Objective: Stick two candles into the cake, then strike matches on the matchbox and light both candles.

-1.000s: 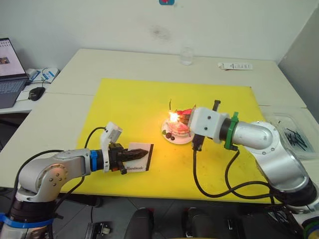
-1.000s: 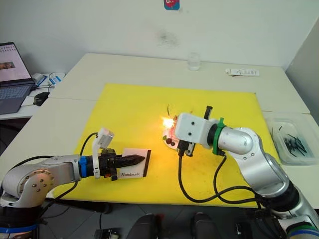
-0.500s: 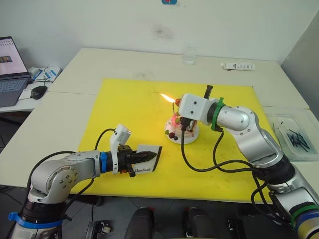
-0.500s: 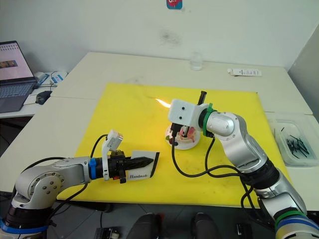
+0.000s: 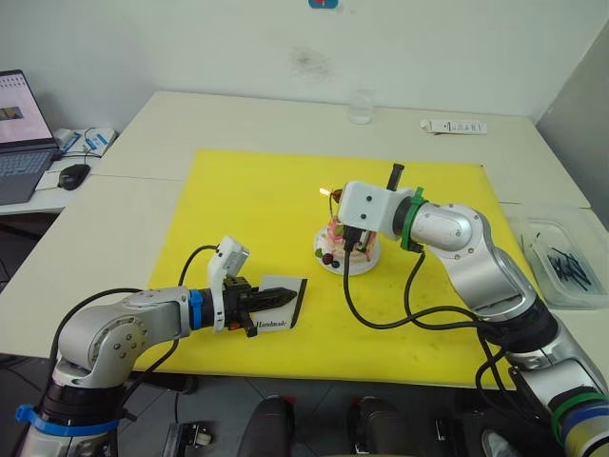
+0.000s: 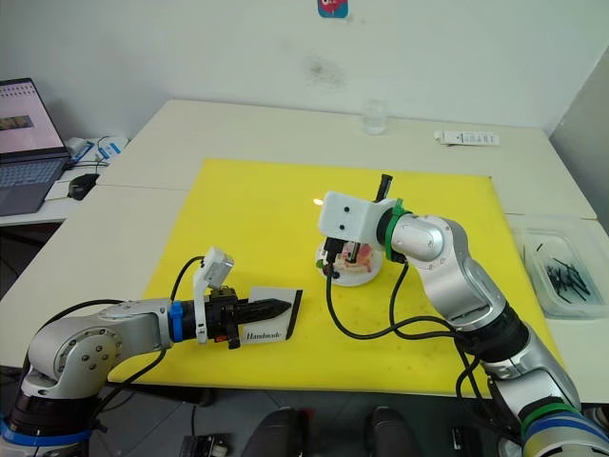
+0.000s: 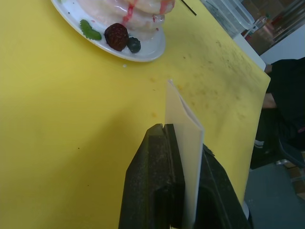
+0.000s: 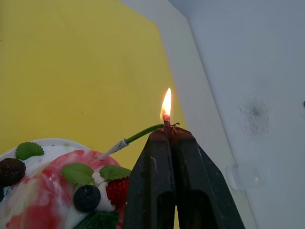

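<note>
On the yellow mat (image 5: pixel 247 205), your cake (image 5: pixel 340 243) sits on its white plate near the middle, and one thin candle (image 8: pixel 136 137) leans out of the icing. Your right gripper (image 8: pixel 167 130) hangs just above the cake, fingers pinched tight on a burning match (image 8: pixel 166 120), flame right beside the candle's tip. Nearer you on the mat, your left gripper (image 7: pixel 177 138) has its fingers clamped on the matchbox (image 5: pixel 279 307), held up on edge.
</note>
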Tool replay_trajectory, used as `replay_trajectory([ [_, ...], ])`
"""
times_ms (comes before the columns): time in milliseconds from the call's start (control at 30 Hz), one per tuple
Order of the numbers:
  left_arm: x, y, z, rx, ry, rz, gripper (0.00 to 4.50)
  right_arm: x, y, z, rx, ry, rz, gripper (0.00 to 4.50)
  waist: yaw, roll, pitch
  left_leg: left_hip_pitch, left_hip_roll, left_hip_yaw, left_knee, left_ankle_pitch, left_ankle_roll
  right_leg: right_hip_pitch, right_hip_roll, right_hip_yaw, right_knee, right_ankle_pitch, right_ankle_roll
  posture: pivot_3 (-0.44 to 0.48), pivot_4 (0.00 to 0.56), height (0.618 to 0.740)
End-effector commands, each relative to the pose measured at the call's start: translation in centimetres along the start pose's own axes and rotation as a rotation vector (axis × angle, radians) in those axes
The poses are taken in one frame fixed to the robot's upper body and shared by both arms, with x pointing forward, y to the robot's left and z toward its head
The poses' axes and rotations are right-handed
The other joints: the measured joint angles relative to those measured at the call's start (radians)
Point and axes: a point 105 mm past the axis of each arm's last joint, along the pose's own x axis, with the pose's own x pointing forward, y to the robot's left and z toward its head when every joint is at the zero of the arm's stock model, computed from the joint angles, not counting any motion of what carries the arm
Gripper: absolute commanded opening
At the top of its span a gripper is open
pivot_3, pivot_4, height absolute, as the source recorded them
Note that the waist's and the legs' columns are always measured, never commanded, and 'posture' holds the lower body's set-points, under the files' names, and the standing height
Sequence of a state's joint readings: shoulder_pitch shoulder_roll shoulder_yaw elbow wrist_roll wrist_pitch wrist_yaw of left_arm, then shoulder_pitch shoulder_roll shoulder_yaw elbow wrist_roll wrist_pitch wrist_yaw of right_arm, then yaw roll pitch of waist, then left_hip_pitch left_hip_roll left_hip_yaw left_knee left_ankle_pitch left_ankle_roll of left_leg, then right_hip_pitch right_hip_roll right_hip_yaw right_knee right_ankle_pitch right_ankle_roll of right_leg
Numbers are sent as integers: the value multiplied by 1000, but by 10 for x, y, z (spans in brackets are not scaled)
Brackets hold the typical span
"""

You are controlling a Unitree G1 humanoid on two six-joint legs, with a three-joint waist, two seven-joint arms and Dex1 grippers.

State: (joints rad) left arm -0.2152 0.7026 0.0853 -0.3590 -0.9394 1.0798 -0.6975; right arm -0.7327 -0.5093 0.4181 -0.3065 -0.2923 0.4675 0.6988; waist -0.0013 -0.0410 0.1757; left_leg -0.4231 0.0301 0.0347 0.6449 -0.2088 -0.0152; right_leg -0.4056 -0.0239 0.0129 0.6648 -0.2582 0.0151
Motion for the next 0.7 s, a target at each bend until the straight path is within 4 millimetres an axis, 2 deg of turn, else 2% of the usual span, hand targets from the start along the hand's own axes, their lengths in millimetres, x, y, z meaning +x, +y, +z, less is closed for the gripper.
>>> replay_trajectory([
  [33, -2, -4, 8, 39, -23, -14, 0, -6, -8, 6, -18, -15, -33, 27, 0, 0, 0, 0, 0, 0, 0, 0, 0, 0, 0, 0, 0, 0, 0, 0, 150, 738],
  [700, -4, 2, 14, 42, -27, -3, 0, -5, -11, -1, 13, 2, -60, 27, -1, 0, 0, 0, 1, 0, 0, 0, 0, 0, 0, 0, 0, 0, 0, 0, 150, 738],
])
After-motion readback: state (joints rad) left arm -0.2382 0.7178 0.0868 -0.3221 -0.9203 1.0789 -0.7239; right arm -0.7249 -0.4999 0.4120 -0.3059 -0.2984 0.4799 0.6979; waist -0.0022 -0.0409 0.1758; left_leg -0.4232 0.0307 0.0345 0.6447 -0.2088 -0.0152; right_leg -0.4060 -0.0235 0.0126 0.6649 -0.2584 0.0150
